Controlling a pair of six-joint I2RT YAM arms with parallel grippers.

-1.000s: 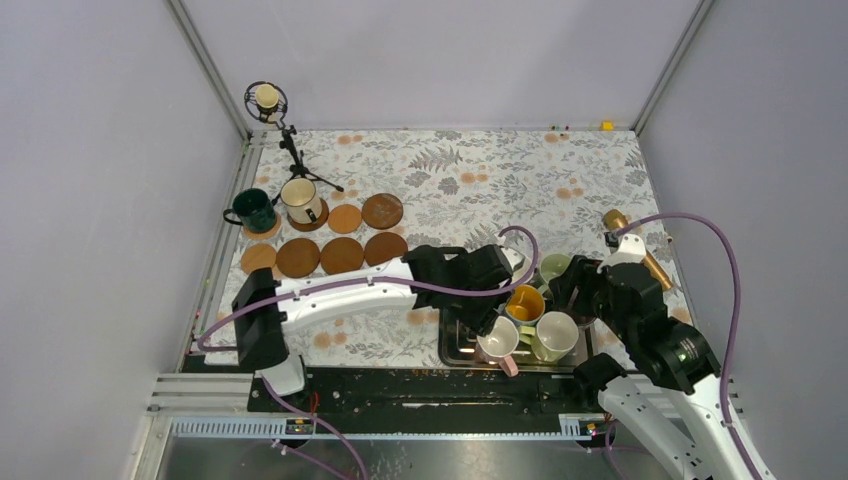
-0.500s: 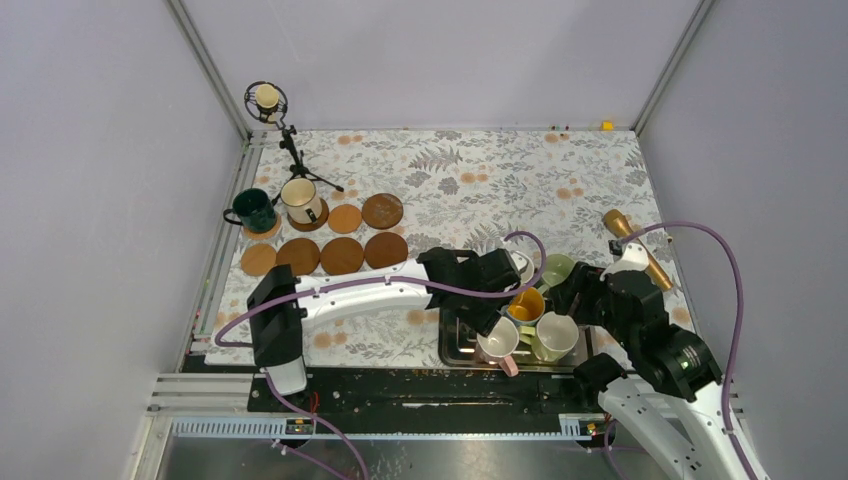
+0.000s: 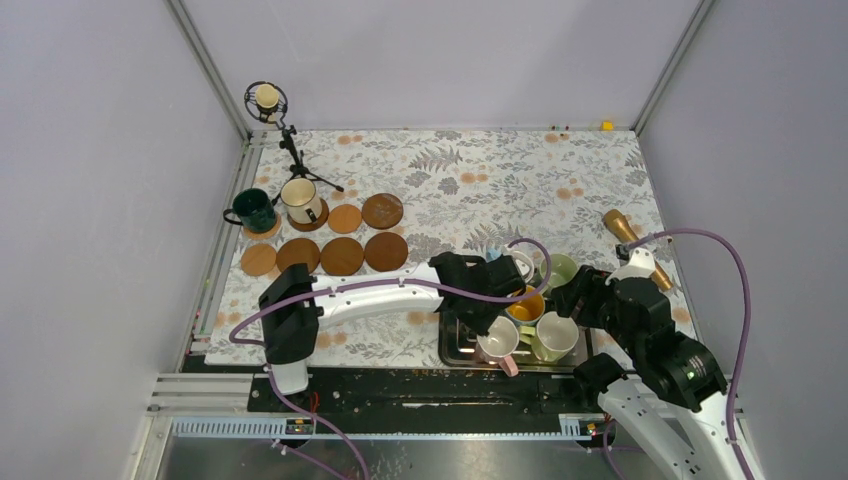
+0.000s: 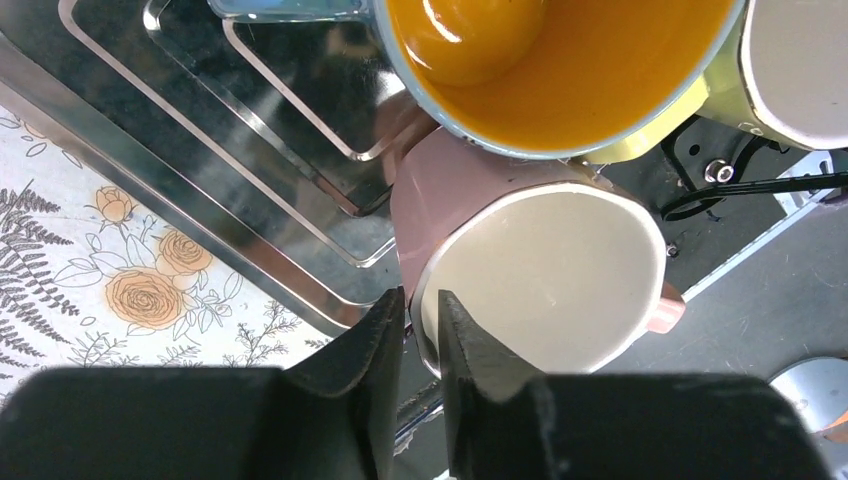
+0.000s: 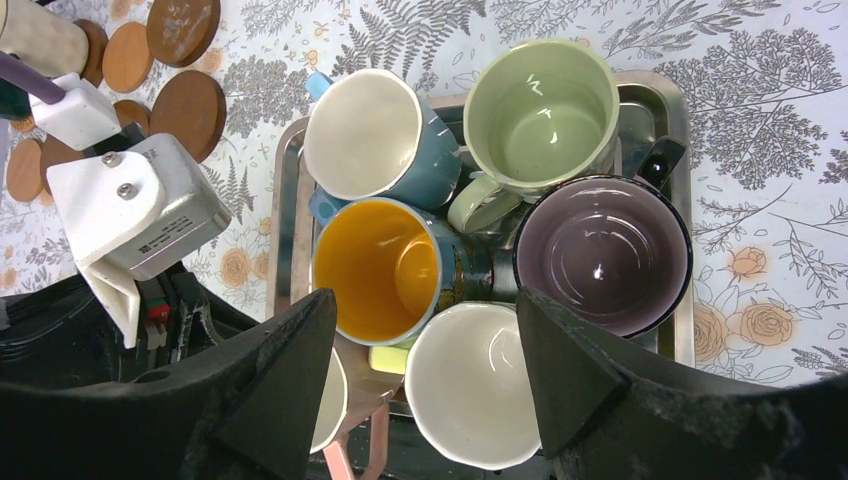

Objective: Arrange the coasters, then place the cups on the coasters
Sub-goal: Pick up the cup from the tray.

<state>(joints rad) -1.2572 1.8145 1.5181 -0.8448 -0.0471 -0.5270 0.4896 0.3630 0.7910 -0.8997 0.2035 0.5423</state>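
Several brown coasters lie in two rows at the left. A dark green cup and a white cup each stand on one. The other cups crowd the steel tray: blue, pale green, mauve, orange inside, cream inside and pink. My left gripper is shut on the pink cup's rim, one finger inside and one outside. My right gripper hangs open above the tray, holding nothing.
A small microphone on a tripod stands at the back left. A gold cylinder lies right of the tray. The tray sits at the table's near edge, by the black base rail. Grey walls enclose the floral mat.
My left gripper moved down a little and its jaws closed on the pink cup's rim. The right arm drew slightly back toward the near edge, still open.
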